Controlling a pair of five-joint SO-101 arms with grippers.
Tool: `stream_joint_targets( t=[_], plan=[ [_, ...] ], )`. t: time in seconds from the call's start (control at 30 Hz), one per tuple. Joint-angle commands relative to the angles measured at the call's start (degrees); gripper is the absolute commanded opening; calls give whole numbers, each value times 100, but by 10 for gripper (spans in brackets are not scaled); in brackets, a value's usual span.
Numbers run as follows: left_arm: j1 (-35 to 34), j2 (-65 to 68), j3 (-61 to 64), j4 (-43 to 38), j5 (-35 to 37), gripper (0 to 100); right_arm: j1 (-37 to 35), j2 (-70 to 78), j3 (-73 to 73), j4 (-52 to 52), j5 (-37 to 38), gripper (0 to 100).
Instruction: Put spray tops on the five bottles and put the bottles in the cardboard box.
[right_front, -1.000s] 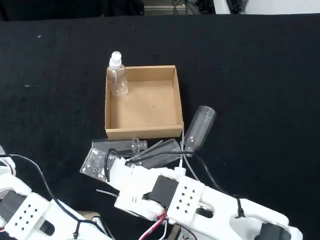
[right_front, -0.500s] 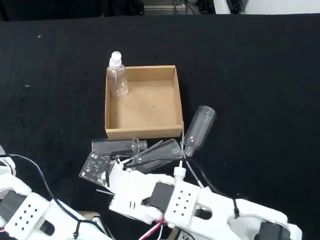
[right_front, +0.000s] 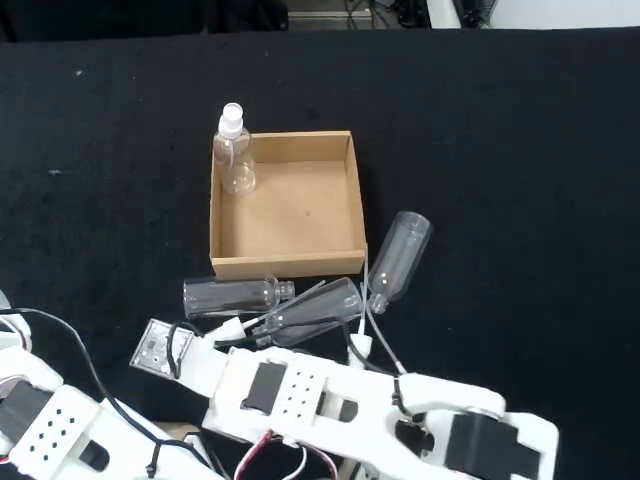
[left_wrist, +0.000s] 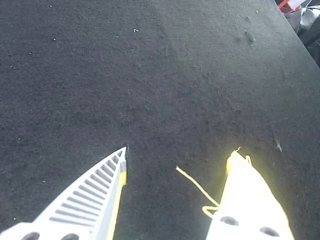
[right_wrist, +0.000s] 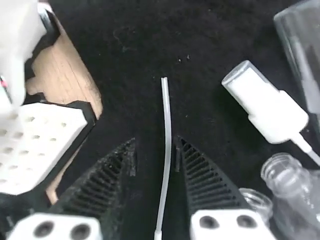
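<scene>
White spray-top dip tube (right_wrist: 165, 110) lay between the spread jaws of my right pincer (right_wrist: 155, 145), which I had swung back off the lying bottles (right_front: 228, 295) just beside it, nothing pinched yet.

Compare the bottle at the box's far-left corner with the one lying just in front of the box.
The corner bottle stands upright; the front bottle lies on its side. The corner bottle wears a white spray top; the front bottle's neck is bare. Both are clear.
</scene>
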Motion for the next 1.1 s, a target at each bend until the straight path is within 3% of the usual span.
stream_joint_targets(
  t=[0.0,0.1,0.23,0.53,0.7,1.07],
  plan=[
    [-57,26,-312,-141,18,226,35,75,-321,-246,-18,109],
    [-57,26,-312,-141,18,226,220,136,-321,-334,9,101],
    [-57,26,-312,-141,18,226,290,163,-356,-343,18,10],
    [-57,26,-312,-141,18,226,264,171,-356,-290,18,14],
    [-57,26,-312,-141,18,226,255,171,-356,-281,-26,115],
    [-57,26,-312,-141,18,226,114,180,-119,-290,-35,96]
  ],
)
